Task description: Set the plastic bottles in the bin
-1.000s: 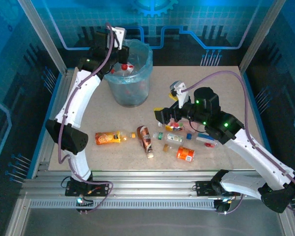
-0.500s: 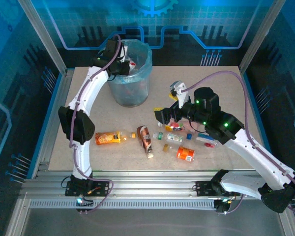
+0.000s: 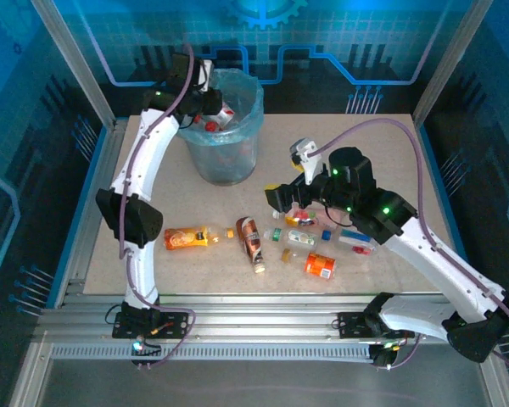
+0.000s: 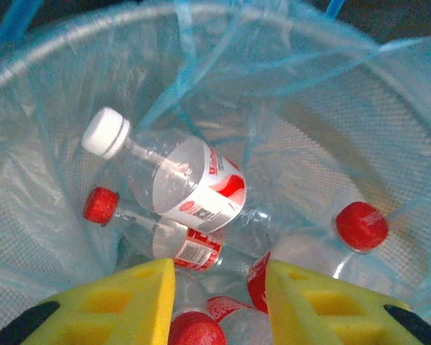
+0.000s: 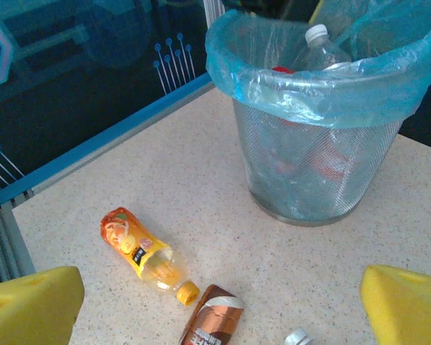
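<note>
White-capped bottle (image 4: 190, 183) below left hand (image 4: 217, 279)

The speckled bench (image 3: 382, 144) carries the bin (image 3: 229, 161) upright at far left. Nearer lie an orange bottle (image 3: 185, 238), a brown bottle (image 3: 250, 242) just beside it, and small bottles (image 3: 302, 238) clustered to their right.

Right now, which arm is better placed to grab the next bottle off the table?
Right. Its open claw hangs high above the loose bottles mid-table, while the left claw is over the bin at the far side, away from them.
</note>
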### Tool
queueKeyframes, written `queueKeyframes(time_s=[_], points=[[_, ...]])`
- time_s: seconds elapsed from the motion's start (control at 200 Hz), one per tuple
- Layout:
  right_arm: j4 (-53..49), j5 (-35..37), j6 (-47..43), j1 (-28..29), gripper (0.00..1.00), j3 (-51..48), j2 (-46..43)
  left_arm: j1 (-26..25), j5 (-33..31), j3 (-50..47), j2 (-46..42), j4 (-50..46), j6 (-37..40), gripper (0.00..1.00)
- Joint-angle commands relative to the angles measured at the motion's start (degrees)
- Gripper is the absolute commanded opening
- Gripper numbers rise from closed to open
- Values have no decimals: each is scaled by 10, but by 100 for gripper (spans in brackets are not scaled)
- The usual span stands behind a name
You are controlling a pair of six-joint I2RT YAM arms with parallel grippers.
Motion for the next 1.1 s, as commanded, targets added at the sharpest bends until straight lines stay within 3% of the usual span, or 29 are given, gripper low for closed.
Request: queueKeyframes(time_s=[0.0,0.085,0.24,0.4,0.535,0.695,0.89,0.97,1.096], points=[[-26,1,-20,-6,100,23,13,-2,12,-24,-81,44,-1,40],[-60,11,-35,-7,99,42,38,-13,22,-103,-146,101,31,42],[-156,21,-128,-22,93,81,90,-51,69,-322,-300,240,124,59],[-194,46,-199,-74,91,72,133,-101,165,-536,-430,352,225,80],[-156,37,-343,-106,94,-7,130,-129,276,-647,-472,393,303,86],[-156,-91,-419,-198,93,-32,158,-138,416,-688,-450,394,370,89],[-217,-108,-547,-229,97,-8,224,-144,491,-705,-424,402,413,91],[-261,-111,-625,-232,99,-2,255,-144,496,-710,-418,401,424,91],[-246,-71,-652,-251,99,9,301,-143,493,-710,-412,376,450,91]])
